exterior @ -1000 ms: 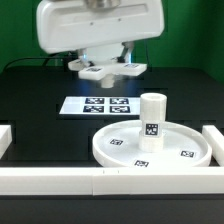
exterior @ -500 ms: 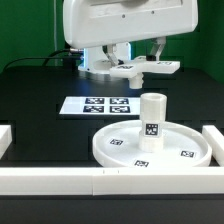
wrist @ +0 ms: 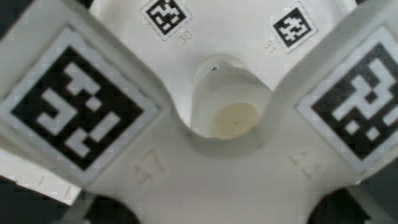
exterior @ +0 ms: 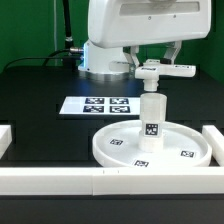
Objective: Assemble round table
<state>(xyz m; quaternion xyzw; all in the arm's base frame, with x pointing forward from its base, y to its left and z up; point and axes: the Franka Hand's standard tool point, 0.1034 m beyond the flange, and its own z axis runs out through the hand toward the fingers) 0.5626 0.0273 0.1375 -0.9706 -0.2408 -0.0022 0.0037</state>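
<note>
The large round disc lies on the black table with the short cylinder leg standing upright on it. My gripper is shut on the white cross-shaped piece and holds it level just above the leg's top, a little toward the exterior view's right. In the wrist view the cross-shaped piece fills the picture, with two big tags and the leg's round top showing past its edge. Beyond it shows the disc with two small tags. My fingertips show at the bottom edge there.
The marker board lies flat behind the disc toward the exterior view's left. Long white border blocks run along the front, the left and the right. The arm's white body hangs over the back of the table.
My arm has carried the cross-shaped piece toward the exterior view's right, from above the marker board to just above the leg. The grip on it is unchanged.
</note>
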